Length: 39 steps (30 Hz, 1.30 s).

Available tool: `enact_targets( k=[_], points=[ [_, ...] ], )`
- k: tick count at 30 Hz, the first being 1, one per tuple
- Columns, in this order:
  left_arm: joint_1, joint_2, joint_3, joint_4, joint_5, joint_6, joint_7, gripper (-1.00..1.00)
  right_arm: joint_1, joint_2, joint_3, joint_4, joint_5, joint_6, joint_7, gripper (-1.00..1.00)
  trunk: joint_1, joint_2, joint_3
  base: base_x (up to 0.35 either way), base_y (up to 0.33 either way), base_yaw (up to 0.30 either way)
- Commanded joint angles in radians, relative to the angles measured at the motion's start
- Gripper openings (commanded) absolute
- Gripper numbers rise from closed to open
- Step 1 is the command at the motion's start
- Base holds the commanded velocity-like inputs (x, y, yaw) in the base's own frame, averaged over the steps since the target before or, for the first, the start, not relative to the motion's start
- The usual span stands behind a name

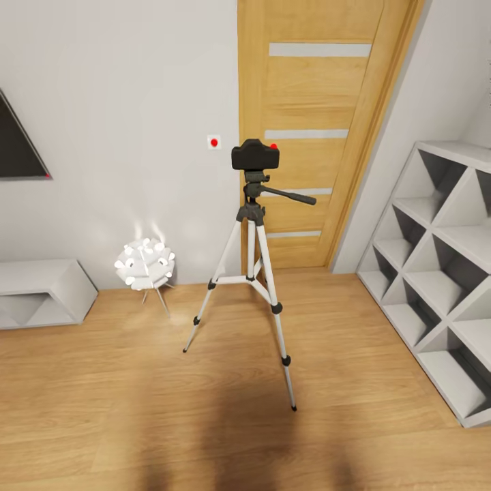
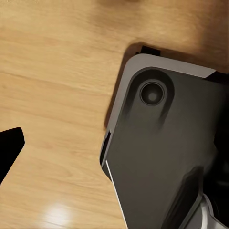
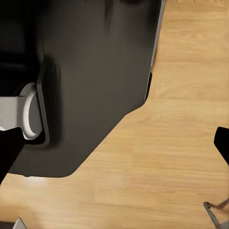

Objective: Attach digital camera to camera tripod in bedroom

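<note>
- Bedroom scene from the head view: light wood plank floor (image 1: 102,382), pale grey wall (image 1: 123,102), and a wooden door with pale horizontal strips (image 1: 317,88) set in the far wall.
- Small black boxy digital camera (image 1: 255,156) sits on top of the head of the tall camera tripod with silver-grey legs and black joints (image 1: 254,273). A red dot shows at the camera's upper right corner.
- The tripod stands upright on the floor in front of the door's left edge, its three legs splayed. Its black pan handle juts out to the right, just under the camera.
- Low white flower-shaped lamp on thin legs (image 1: 144,264) glows near the wall, left of the tripod and apart from it.
- A low grey open cabinet (image 1: 41,290) sits against the wall at the floor's left edge; white cube shelves with diagonal dividers (image 1: 443,273) line the right edge.
- A dark panel (image 1: 17,146) hangs on the wall at far left; a small white wall plate with a red dot (image 1: 214,142) sits just left of the door.
- Left wrist view: dark grey robot base (image 2: 162,152) over the plank floor. One black fingertip (image 2: 9,145) shows at the frame's edge; finger spread cannot be told.
- Right wrist view: the same dark base over the floor, and one black fingertip (image 3: 223,143) at each side edge. These fingers are spread. A thin grey leg end (image 3: 212,214) shows in a corner; what it belongs to is unclear.
</note>
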Motion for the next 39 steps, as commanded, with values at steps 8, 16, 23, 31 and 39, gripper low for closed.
enact_targets(
  k=[8, 16, 23, 31, 39],
  points=[
    [0.0, 0.0, -0.009, 0.0, 0.006, -0.002, 0.003, 1.0, -0.001, 0.0, -0.008, 0.002, 0.01, -0.008, 0.002, 1.0, 0.001, -0.002, 0.011, 0.0, 0.0, 0.0],
    [0.0, 0.0, -0.009, 0.0, 0.006, -0.002, 0.003, 1.0, -0.001, -0.003, -0.008, 0.002, 0.011, -0.009, 0.002, 1.0, 0.001, -0.002, 0.024, 0.0, 0.0, 0.0],
    [0.0, 0.0, -0.009, 0.0, 0.006, -0.002, 0.003, 1.0, -0.001, -0.002, -0.008, 0.002, 0.011, -0.009, 0.002, 1.0, 0.001, -0.002, 0.035, 0.0, 0.0, 0.0],
    [0.0, 0.0, -0.009, 0.0, 0.006, -0.002, 0.003, 1.0, -0.001, 0.0, -0.007, 0.002, 0.007, -0.012, 0.002, 1.0, 0.001, -0.002, 0.048, 0.0, 0.0, 0.027],
    [0.0, 0.0, -0.009, 0.0, 0.006, -0.002, 0.003, 1.0, -0.001, -0.001, -0.007, 0.003, 0.005, -0.033, 0.002, 1.0, 0.001, -0.002, 0.057, 0.0, 0.0, 0.046]
  ],
)
